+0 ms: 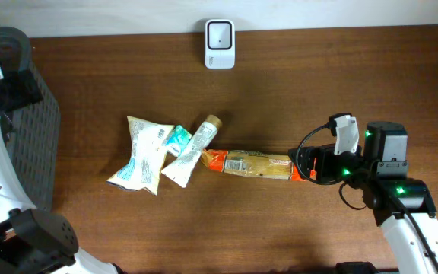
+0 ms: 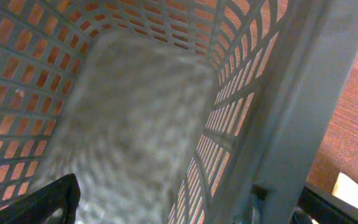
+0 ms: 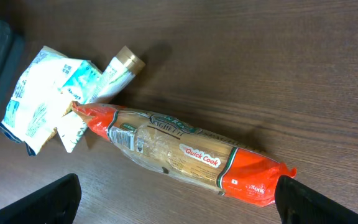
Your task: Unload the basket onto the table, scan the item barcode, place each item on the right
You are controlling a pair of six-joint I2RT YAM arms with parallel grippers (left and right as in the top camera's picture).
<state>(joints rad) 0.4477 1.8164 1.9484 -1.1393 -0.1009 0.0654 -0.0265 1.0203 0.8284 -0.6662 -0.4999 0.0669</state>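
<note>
The right end effector (image 3: 179, 202) is spread fully open and empty. Its fingertips show low at both sides of the right wrist view, with the spaghetti packet (image 3: 185, 155) lying just ahead of them, mid-surface (image 3: 260, 62). Only that view lets the "Quick Cook" print and a white label be read; overhead they blur. The left end effector (image 2: 185, 211), equally wide and empty, hangs over the rim of the grey basket (image 2: 247, 93) at the surface's left edge, its floor out of focus. Left of the packet lie a gold-capped tube (image 1: 192, 151) and a white pouch (image 1: 139, 152). A white scanner (image 1: 220, 43) sits at the far edge.
</note>
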